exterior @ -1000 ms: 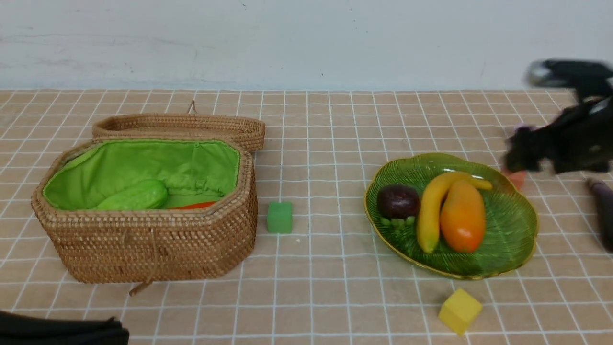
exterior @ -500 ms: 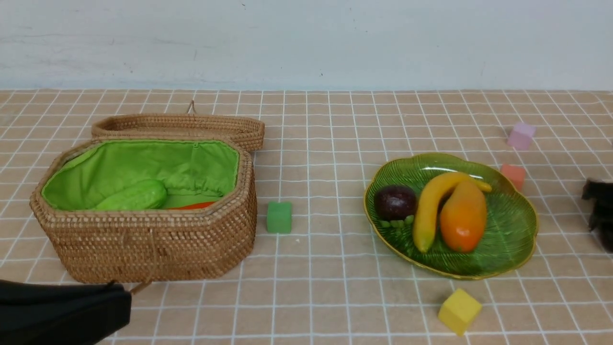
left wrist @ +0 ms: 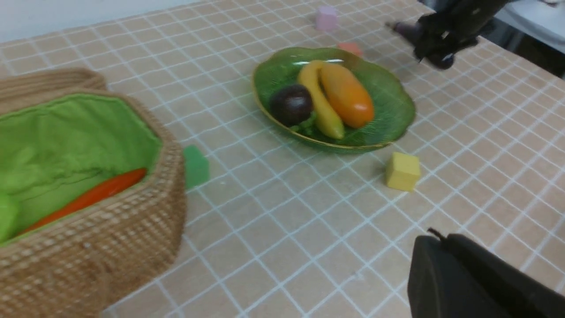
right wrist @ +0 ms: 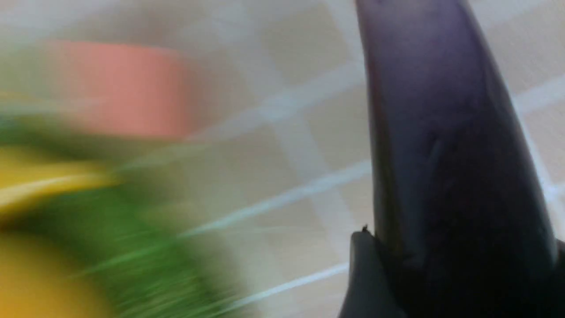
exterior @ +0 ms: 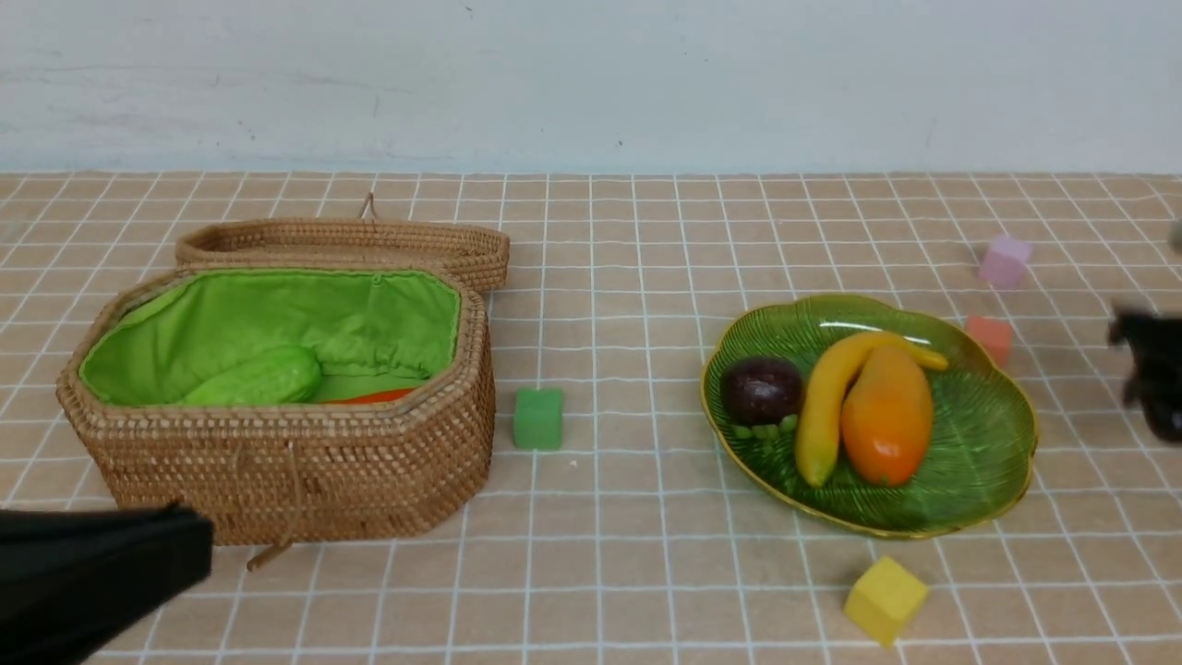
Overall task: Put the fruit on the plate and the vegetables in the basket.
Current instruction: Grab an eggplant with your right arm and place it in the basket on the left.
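The eggplant (right wrist: 446, 132) was to the right of the plate (exterior: 979, 462), between the fingers of the right gripper (right wrist: 461, 251), which seemed to grip it, though blur made the front view poor. On the plate lay the banana (exterior: 824, 416), the mangosteen (exterior: 761, 390) and the mango (exterior: 886, 420), so the fruit was done. Left of the plate, the basket (exterior: 277, 471) contained the gourd (exterior: 263, 377) and the carrot (left wrist: 88, 194); only the eggplant remained. The left gripper (left wrist: 441, 240) was closed.

eggplant (right wrist: 441, 132) raised in right tool (right wrist: 459, 247), mango (exterior: 886, 416) shifted slightly left
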